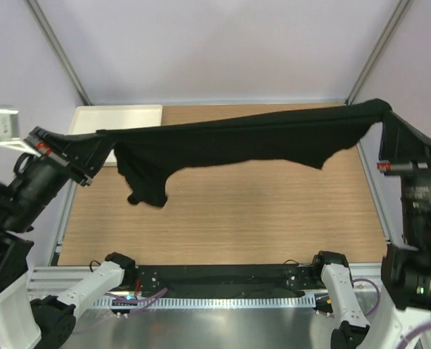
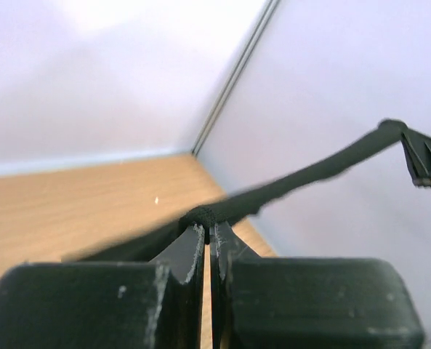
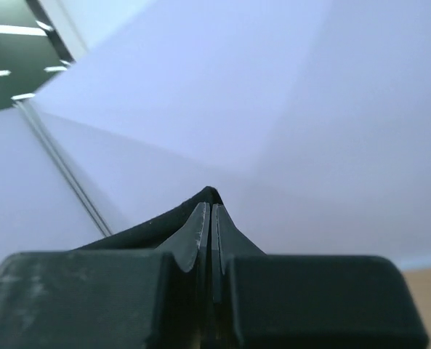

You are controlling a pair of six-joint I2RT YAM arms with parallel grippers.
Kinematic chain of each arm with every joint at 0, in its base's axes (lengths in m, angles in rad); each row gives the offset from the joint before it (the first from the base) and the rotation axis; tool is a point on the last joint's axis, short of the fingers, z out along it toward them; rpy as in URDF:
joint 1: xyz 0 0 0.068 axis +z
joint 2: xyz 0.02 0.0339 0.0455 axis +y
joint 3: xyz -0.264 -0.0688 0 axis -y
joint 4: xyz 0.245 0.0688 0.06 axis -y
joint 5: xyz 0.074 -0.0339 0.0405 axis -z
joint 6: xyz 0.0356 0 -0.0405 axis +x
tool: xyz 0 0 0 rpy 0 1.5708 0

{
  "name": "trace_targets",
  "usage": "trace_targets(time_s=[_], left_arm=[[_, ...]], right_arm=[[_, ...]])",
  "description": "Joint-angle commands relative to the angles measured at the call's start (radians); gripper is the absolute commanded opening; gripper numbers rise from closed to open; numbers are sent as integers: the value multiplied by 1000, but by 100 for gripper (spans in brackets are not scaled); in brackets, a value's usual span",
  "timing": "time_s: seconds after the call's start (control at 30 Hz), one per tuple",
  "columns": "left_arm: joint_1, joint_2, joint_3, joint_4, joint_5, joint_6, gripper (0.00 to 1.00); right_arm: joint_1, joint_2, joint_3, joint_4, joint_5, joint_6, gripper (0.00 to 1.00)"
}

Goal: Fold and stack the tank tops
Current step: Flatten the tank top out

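One black tank top [image 1: 237,138] hangs stretched in the air above the wooden table [image 1: 259,218], taut along its top edge from left to right. Its loose lower part sags at the left [image 1: 146,185]. My left gripper [image 1: 102,139] is shut on the cloth's left end, my right gripper [image 1: 384,113] shut on the right end. In the left wrist view the gripper [image 2: 209,229] pinches a rolled edge of the tank top [image 2: 309,174], which runs off to the far right gripper [image 2: 421,156]. The right wrist view has the gripper [image 3: 212,207] closed over a peak of the tank top [image 3: 146,229].
A white tray [image 1: 117,115] lies at the table's back left corner, partly behind the cloth. Metal frame posts [image 1: 59,51] rise at both back corners, with pale walls around. The arm bases [image 1: 324,273] sit at the near edge.
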State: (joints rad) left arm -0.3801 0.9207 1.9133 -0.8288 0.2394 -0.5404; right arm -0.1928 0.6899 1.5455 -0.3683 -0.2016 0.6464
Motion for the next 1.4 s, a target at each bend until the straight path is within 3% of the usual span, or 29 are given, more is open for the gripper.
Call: trace_targets(time_s=[0.0, 0.17, 0.3, 0.5, 0.63, 0.7, 0.8, 0.9, 0.93, 0.97, 1.03, 1.1, 1.23, 1.37], left_arm=[[3, -14, -39, 71, -21, 0, 0], [3, -7, -68, 69, -61, -15, 0], [3, 38, -172, 144, -84, -26, 0], [9, 237, -375, 327, -132, -47, 0], [47, 450, -405, 465, -40, -119, 0], [95, 590, -312, 494, 20, -151, 0], [156, 722, -49, 403, 86, -168, 0], [184, 792, 273, 259, 6, -118, 0], [187, 820, 362, 219, -20, -103, 0], [197, 845, 541, 138, -43, -92, 0], [213, 889, 650, 100, -25, -96, 0], [218, 862, 588, 134, -12, -98, 0], [218, 694, 81, 417, 53, -139, 0], [204, 644, -224, 536, 101, -164, 0]], right_arm=[[-7, -44, -8, 14, 109, -60, 1], [-7, -56, -18, 8, 120, -57, 1], [-7, 38, -48, 0, 136, -41, 1], [-7, 192, -255, 136, 169, 21, 1], [-7, 396, -335, 259, 171, 78, 1], [-7, 552, -280, 270, 125, 95, 1], [-7, 724, -37, 174, 58, 104, 1], [-7, 838, 232, 80, 25, 88, 1], [-7, 870, 407, 34, 25, 79, 1], [-7, 902, 495, -53, 19, 73, 1], [-7, 977, 662, -119, 1, 79, 1], [-8, 975, 668, -107, -27, 110, 1], [-8, 881, 336, 119, -94, 185, 1], [-8, 830, 61, 227, -120, 202, 1]])
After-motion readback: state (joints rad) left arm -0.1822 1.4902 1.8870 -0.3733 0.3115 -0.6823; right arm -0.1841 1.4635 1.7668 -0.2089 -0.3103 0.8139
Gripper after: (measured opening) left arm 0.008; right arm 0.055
